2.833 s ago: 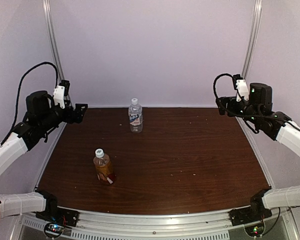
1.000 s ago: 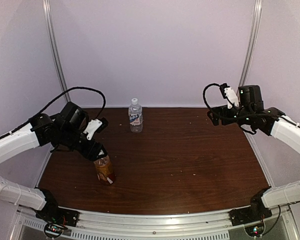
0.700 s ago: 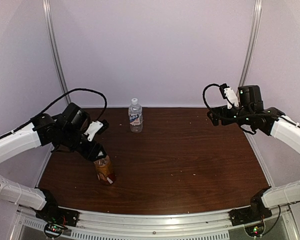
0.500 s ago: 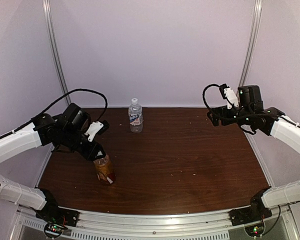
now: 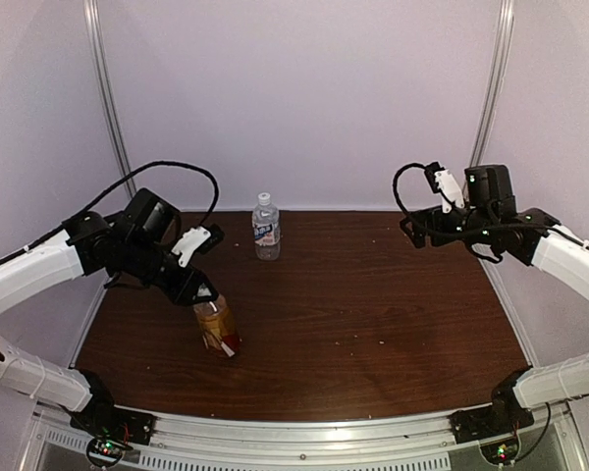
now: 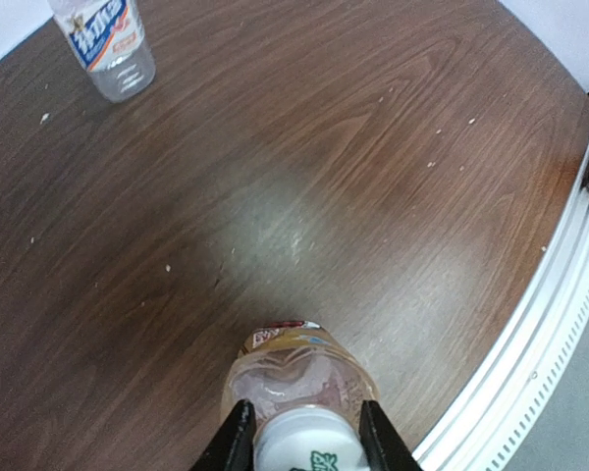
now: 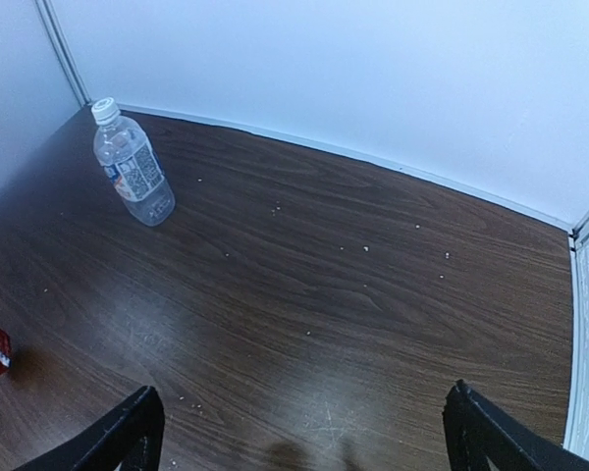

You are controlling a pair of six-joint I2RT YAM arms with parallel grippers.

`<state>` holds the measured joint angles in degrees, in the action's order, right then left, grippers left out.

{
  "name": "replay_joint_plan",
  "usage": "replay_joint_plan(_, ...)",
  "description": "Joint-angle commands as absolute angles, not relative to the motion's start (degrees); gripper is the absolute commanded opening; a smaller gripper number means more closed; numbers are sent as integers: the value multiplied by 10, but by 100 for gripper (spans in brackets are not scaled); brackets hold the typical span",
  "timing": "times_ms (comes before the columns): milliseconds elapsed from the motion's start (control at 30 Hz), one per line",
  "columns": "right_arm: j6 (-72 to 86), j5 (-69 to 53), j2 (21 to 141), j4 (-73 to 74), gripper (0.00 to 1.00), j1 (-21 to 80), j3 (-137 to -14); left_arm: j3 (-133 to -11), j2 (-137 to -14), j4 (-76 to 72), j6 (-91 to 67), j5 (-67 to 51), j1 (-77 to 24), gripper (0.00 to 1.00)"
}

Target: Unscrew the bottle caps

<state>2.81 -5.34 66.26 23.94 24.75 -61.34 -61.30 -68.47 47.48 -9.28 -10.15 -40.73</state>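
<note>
The left gripper (image 6: pixel 304 438) clamps the cap (image 6: pixel 296 454) of the tilted amber bottle (image 5: pixel 217 331), neck leaning left. The clear bottle (image 5: pixel 265 228) stands upright beyond it. The right gripper (image 7: pixel 309 432) is spread wide.

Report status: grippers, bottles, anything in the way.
Left gripper shut on amber bottle cap. Right gripper open, empty. Clear bottle capped, standing far back. Nothing blocking.
</note>
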Motion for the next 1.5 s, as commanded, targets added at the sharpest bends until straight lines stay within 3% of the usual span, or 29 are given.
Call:
replay_joint_plan(0,15,-100,646,232,100,272,-625,-667,-709,407,-60,-190,-410,15)
replay_joint_plan(500,18,-445,662,106,100,351,-573,-748,-777,240,-22,-449,-411,10)
replay_joint_plan(1067,7,-581,787,72,100,457,-621,-780,-802,225,8,-471,-479,7)
replay_joint_plan(1467,14,-610,828,37,100,495,-634,-757,-803,193,2,-489,-482,5)
